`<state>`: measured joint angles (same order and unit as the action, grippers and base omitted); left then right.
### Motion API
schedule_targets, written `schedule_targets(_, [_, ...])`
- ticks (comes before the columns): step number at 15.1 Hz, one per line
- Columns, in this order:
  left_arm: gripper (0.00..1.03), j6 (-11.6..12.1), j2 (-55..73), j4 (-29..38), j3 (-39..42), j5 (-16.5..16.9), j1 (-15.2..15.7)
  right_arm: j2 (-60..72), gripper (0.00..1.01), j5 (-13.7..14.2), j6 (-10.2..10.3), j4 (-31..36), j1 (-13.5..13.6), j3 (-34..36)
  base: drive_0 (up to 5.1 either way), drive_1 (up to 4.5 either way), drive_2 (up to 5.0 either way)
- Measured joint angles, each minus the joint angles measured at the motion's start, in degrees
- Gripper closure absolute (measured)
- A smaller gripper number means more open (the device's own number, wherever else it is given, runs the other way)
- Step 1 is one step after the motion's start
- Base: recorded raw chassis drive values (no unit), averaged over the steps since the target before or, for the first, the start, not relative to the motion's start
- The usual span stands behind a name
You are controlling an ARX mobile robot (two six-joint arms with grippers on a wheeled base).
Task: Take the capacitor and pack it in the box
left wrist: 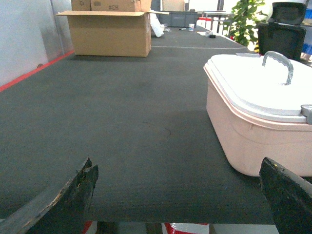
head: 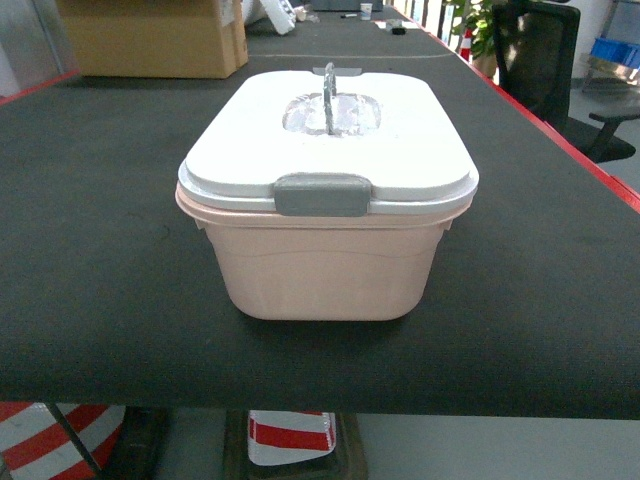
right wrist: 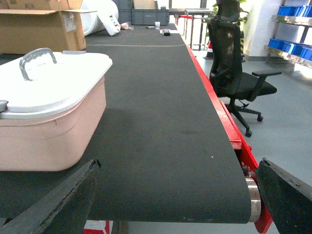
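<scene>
At the near edge of each wrist view, the dark fingertips of the left gripper (left wrist: 180, 195) and the right gripper (right wrist: 178, 195) were seen spread wide apart, nothing held between them, both hanging low at the front of the table on either side of the box, presumably parked there so that the work area was left free. Neither gripper was caught in the head view. Just beyond them, the pale pink box (head: 325, 270) was set squarely near the front of the black mat (head: 90, 250), within easy reach of both arms. Its white lid (head: 400, 130) was seated on the rim, with the grey clip (head: 322, 194) apparently folded down at the near side and the grey handle (head: 329, 95) standing upright, so packing was judged impossible until the lid was taken off. The capacitor was not found in any view; whether it lay inside the closed tub or out of frame could not be told. Farther back, a brown cardboard box (left wrist: 109, 31) stood open on the mat, and a black office chair (right wrist: 234, 73) was placed beside the table's red edge.
</scene>
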<state>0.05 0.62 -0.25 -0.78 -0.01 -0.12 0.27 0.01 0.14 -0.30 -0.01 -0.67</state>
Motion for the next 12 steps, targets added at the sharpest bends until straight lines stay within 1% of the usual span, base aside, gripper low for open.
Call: schedule_targets(12, [0.05, 0.02, 0.0, 0.0, 0.0, 0.0, 0.0, 0.0, 0.03, 0.0, 0.0, 0.0, 0.0, 0.0, 0.0, 0.0, 0.0])
